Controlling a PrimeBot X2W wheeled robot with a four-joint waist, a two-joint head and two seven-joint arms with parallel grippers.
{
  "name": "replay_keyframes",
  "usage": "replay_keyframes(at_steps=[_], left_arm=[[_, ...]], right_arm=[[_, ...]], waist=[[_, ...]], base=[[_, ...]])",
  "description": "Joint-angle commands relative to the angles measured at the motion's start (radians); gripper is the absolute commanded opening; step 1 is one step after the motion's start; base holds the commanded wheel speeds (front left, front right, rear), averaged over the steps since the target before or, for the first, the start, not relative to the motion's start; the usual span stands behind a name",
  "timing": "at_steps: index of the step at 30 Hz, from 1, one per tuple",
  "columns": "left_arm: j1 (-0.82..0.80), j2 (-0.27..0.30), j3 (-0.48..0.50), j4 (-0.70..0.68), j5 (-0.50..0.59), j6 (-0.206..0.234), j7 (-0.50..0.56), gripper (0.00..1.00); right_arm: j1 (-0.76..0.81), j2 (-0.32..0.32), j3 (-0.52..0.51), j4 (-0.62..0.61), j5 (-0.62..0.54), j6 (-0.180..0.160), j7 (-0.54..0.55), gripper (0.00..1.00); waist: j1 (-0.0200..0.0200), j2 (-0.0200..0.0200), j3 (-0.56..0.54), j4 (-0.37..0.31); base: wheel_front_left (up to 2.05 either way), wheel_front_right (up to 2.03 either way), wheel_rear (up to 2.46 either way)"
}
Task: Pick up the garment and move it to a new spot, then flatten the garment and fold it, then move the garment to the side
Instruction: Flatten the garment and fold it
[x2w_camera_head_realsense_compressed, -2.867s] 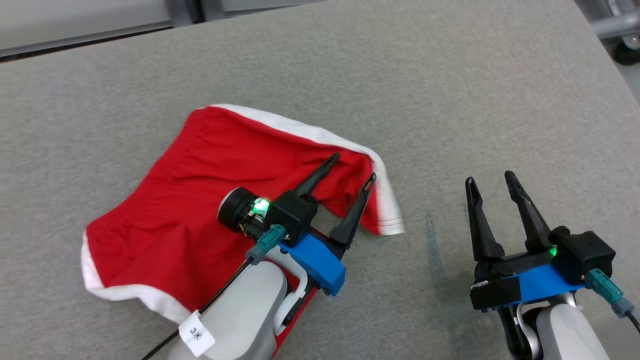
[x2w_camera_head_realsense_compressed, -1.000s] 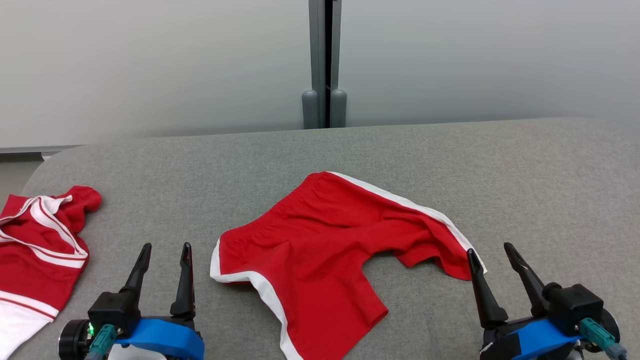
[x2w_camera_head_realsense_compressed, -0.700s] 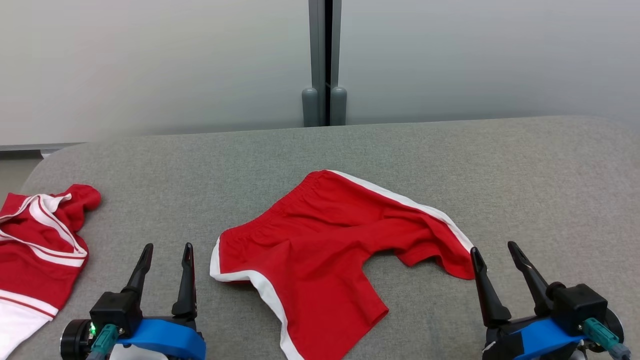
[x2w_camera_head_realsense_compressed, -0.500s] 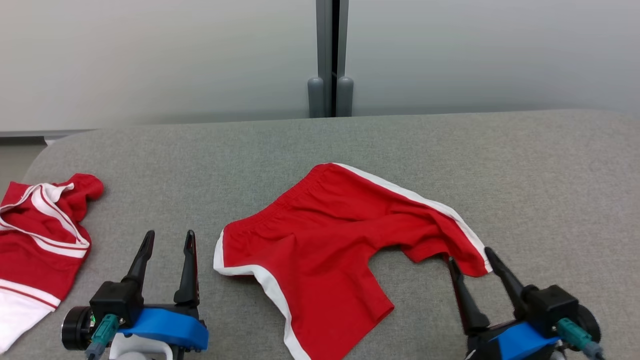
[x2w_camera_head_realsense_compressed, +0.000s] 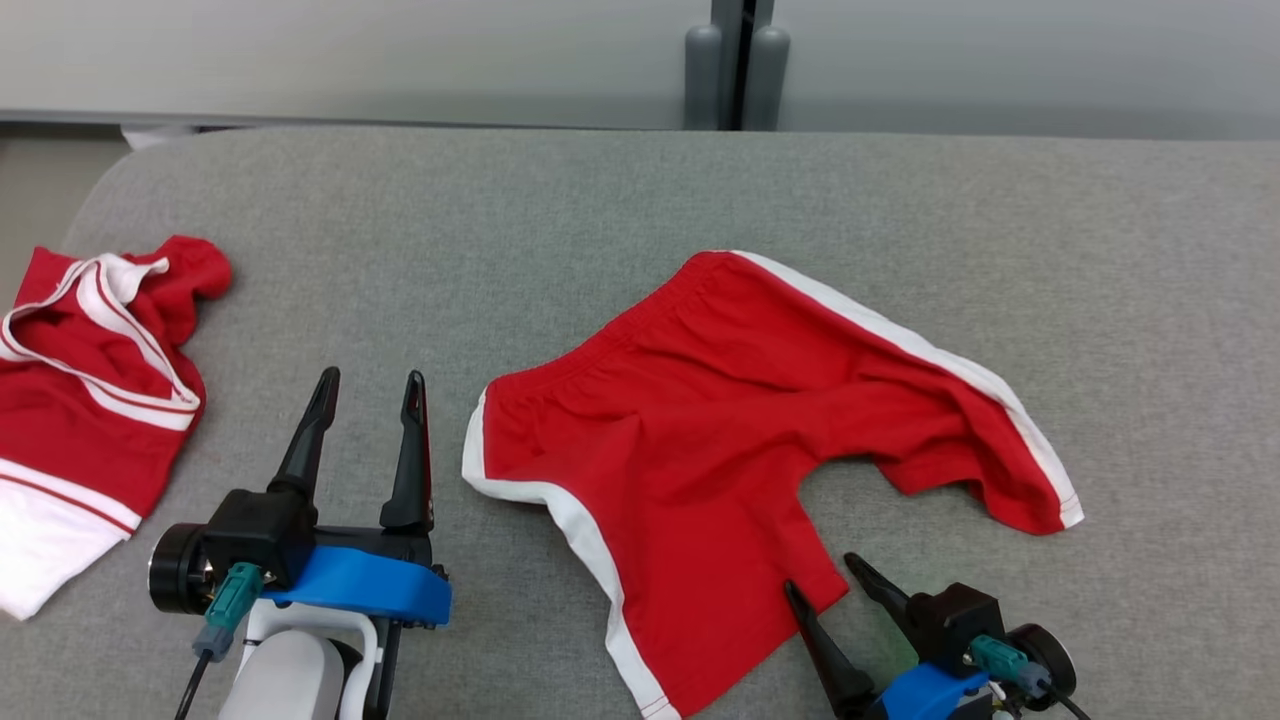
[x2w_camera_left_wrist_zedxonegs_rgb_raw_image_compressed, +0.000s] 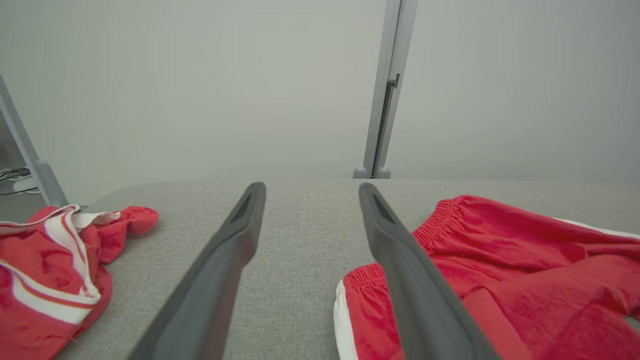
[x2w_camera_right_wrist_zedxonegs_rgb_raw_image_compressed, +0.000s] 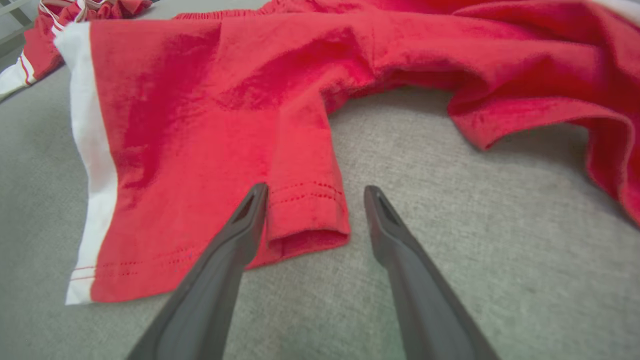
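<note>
Red cloth shorts with white side stripes (x2w_camera_head_realsense_compressed: 740, 430) lie spread at the middle of the grey fabric counter (x2w_camera_head_realsense_compressed: 560, 200). Their waistband, the long axis, slants from near-left to far-right, and the legs point near and right. The right gripper (x2w_camera_head_realsense_compressed: 820, 575), jaws apart, straddles the shorts' flat-leg hem. Left of the shorts, the left gripper (x2w_camera_head_realsense_compressed: 371, 377) is spread and empty. A crumpled red-and-white garment (x2w_camera_head_realsense_compressed: 90, 400) lies farther left.

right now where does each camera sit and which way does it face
head: high, looking down on table, shorts, left gripper and right gripper.
left wrist: low over the table, facing the wall past its own fingers.
right wrist: low, aimed at the shorts' hem between its fingers.
all three share the shorts.
</note>
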Motion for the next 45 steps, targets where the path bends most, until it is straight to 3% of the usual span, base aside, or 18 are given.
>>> replay_keyframes(at_steps=[1, 2, 3, 4, 5, 14, 22, 33, 34, 35, 36, 41, 45], left_arm=[[-0.015, -0.003, 0.007, -0.004, 0.006, -0.002, -0.004, 1.0], [-0.016, -0.006, 0.01, -0.003, 0.008, -0.004, -0.004, 1.0], [-0.016, -0.008, 0.013, -0.003, 0.012, -0.005, -0.004, 1.0], [-0.016, -0.012, 0.015, -0.003, 0.014, -0.007, -0.004, 1.0], [-0.016, -0.013, 0.018, -0.004, 0.015, -0.009, -0.004, 1.0], [-0.018, -0.023, 0.046, -0.006, 0.038, -0.015, -0.004, 1.0], [-0.034, -0.042, 0.06, -0.015, 0.057, -0.022, -0.004, 1.0], [-0.092, -0.076, 0.064, -0.019, 0.08, -0.045, -0.004, 1.0], [-0.096, -0.078, 0.064, -0.016, 0.083, -0.046, -0.004, 1.0], [-0.098, -0.081, 0.065, -0.014, 0.085, -0.049, -0.004, 1.0], [-0.098, -0.083, 0.065, -0.011, 0.086, -0.051, -0.004, 1.0], [-0.059, -0.09, 0.074, 0.008, 0.094, -0.054, -0.004, 1.0], [-0.025, -0.091, 0.083, 0.019, 0.098, -0.056, -0.004, 1.0]], right_arm=[[-0.017, -0.004, -0.003, 0.017, -0.002, 0.0, -0.009, 1.0], [-0.028, -0.002, -0.005, 0.038, 0.0, 0.0, -0.01, 1.0], [-0.034, -0.001, -0.007, 0.056, 0.003, 0.0, -0.011, 0.64], [-0.04, 0.0, -0.005, 0.071, 0.008, 0.0, -0.015, 0.42], [-0.045, -0.001, -0.001, 0.082, 0.011, 0.0, -0.018, 0.0], [-0.076, -0.067, -0.027, 0.005, 0.065, 0.0, -0.08, 0.0], [-0.151, -0.178, -0.117, -0.086, 0.082, 0.0, -0.006, 0.0], [-0.373, -0.282, -0.162, 0.078, 0.139, 0.0, -0.008, 0.0], [-0.388, -0.284, -0.159, 0.097, 0.147, 0.0, -0.02, 0.08], [-0.399, -0.285, -0.154, 0.115, 0.152, 0.0, -0.033, 0.85], [-0.405, -0.278, -0.15, 0.125, 0.162, 0.0, -0.049, 1.0], [-0.364, -0.259, -0.16, 0.141, 0.158, 0.0, -0.123, 1.0], [-0.295, -0.229, -0.216, 0.081, 0.136, 0.0, -0.152, 1.0]], waist=[[-0.0002, -0.0001, 0.018, 0.014], [-0.0002, -0.0001, 0.02, 0.015], [-0.0002, -0.0001, 0.023, 0.015], [-0.0002, -0.0001, 0.025, 0.015], [-0.0002, -0.0001, 0.027, 0.013], [-0.0002, -0.0001, 0.015, -0.028], [-0.0002, -0.0001, 0.037, -0.047], [-0.0002, -0.0001, 0.125, -0.014], [-0.0002, -0.0001, 0.126, -0.013], [-0.0002, -0.0001, 0.125, -0.012], [-0.0002, -0.0001, 0.121, -0.013], [-0.0002, -0.0001, 0.073, -0.028], [-0.0002, -0.0001, 0.021, -0.045]], base=[[0.0, 0.0, 0.0], [0.0, 0.0, 0.0], [0.0, 0.0, 0.0], [0.0, 0.0, 0.0], [0.0, 0.0, 0.0], [0.0, 0.0, 0.0], [0.0, 0.0, 0.0], [0.0, 0.0, 0.0], [0.0, 0.0, 0.0], [0.0, 0.0, 0.0], [0.0, 0.0, 0.0], [0.0, 0.0, 0.0], [0.0, 0.0, 0.0]])
